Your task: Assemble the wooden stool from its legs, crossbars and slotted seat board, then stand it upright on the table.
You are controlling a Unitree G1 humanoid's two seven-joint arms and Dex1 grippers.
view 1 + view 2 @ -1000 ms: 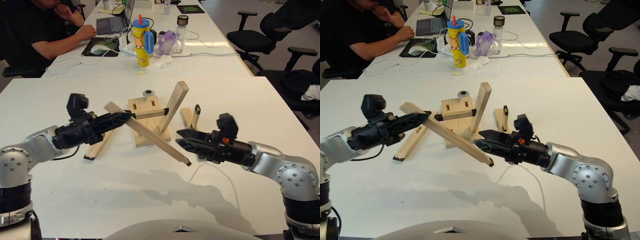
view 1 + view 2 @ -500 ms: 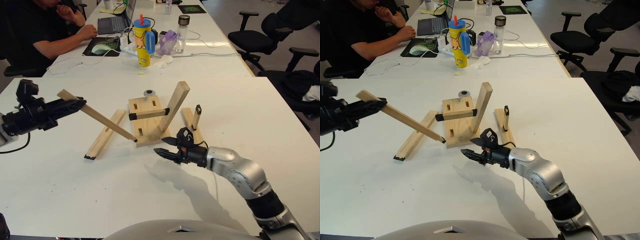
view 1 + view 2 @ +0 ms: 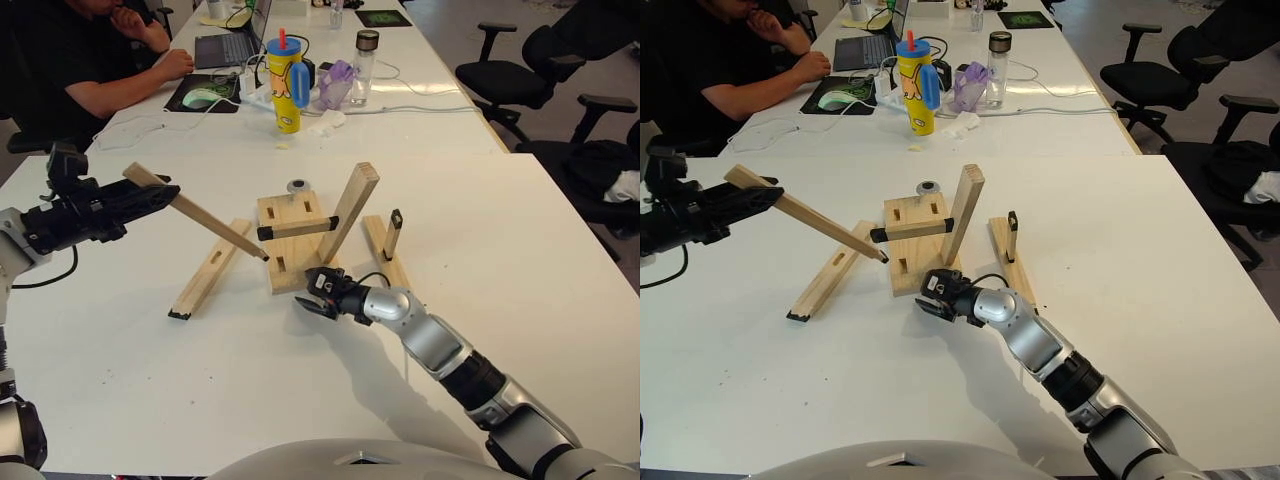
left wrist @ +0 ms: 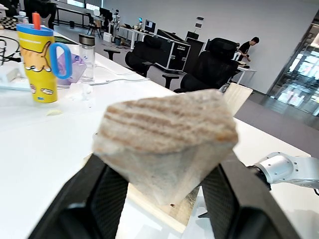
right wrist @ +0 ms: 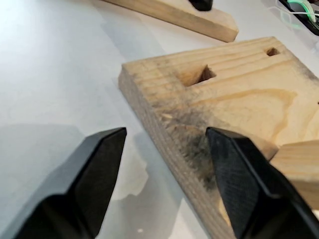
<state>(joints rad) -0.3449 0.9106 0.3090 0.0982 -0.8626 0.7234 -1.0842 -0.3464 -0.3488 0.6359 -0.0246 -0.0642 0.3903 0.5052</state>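
Observation:
The slotted seat board [image 3: 285,212] lies flat mid-table. One leg [image 3: 352,208] stands tilted in it, with a black-tipped crossbar [image 3: 296,230] running off that leg. My left gripper [image 3: 153,193] is shut on another wooden leg [image 3: 205,217], held in the air and slanting down toward the board's left edge. Its end face [image 4: 167,142] sits between the fingers [image 4: 97,196]. My right gripper [image 3: 308,293] is open low at the board's near corner [image 5: 164,107], its fingers [image 5: 99,164] on either side of it. A slotted leg [image 3: 210,270] lies left of the board.
Right of the board lie a further leg [image 3: 380,245] and a short black-tipped crossbar [image 3: 393,232]. A small round thing [image 3: 297,186] sits behind the board. The far table holds a yellow cup [image 3: 284,85], a bottle [image 3: 362,65] and a laptop. Office chairs stand at the right.
My left arm has swung the leg from the table's middle out to the left. My right arm has stretched left to the board's near corner.

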